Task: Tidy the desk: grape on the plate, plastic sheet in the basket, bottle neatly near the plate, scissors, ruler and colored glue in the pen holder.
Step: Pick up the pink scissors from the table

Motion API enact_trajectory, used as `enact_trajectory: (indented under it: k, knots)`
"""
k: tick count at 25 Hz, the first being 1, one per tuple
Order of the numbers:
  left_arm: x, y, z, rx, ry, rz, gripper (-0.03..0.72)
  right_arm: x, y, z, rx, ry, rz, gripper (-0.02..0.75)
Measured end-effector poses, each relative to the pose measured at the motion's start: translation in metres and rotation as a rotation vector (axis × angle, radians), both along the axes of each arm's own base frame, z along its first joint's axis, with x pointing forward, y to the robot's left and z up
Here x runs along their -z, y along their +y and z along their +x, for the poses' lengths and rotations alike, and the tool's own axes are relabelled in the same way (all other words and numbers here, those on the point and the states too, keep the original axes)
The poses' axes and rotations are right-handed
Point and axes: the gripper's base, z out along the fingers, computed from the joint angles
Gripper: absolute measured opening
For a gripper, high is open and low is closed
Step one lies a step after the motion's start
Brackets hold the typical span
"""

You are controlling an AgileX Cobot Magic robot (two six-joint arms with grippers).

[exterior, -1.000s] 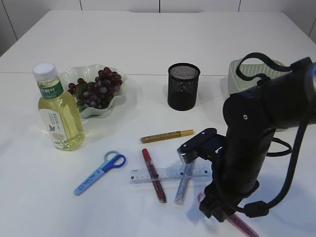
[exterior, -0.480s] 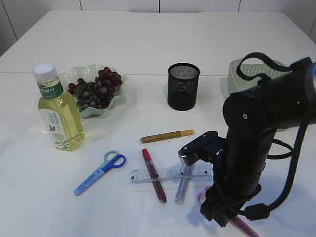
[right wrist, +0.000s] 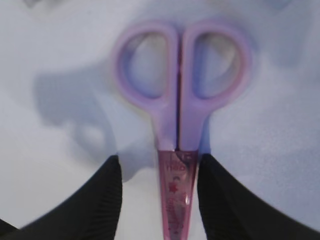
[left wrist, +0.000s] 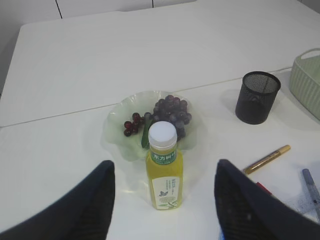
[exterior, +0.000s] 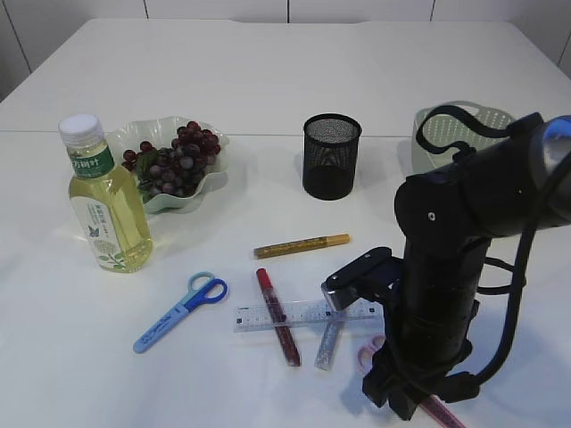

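Straddling pink scissors (right wrist: pixel 178 125), right gripper (right wrist: pixel 157 195) is open; near ruler (exterior: pixel 308 314): two scissors, three glue pens.

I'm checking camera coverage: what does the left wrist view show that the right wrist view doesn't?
Only the left wrist view shows the bottle, grapes on the plate, pen holder, basket and gold glue pen. Only the right wrist view shows the pink scissors, straddled by the right hand. Both share the white table.
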Motion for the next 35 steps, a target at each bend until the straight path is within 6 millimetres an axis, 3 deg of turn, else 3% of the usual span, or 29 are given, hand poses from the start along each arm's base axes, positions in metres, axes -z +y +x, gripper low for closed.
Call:
enact_trajectory:
  k: [27, 35]
  knots:
    - [0.0017, 0.0002, -0.0008, 0.0, 0.02, 0.005, 0.447, 0.0013, -0.0003, 0.0036, -0.022, -0.009, -0.018, 0.394]
    - [0.0017, 0.0002, -0.0008, 0.0, 0.02, 0.005, 0.438, 0.0014, -0.0002, 0.0045, -0.012, -0.019, -0.019, 0.302]
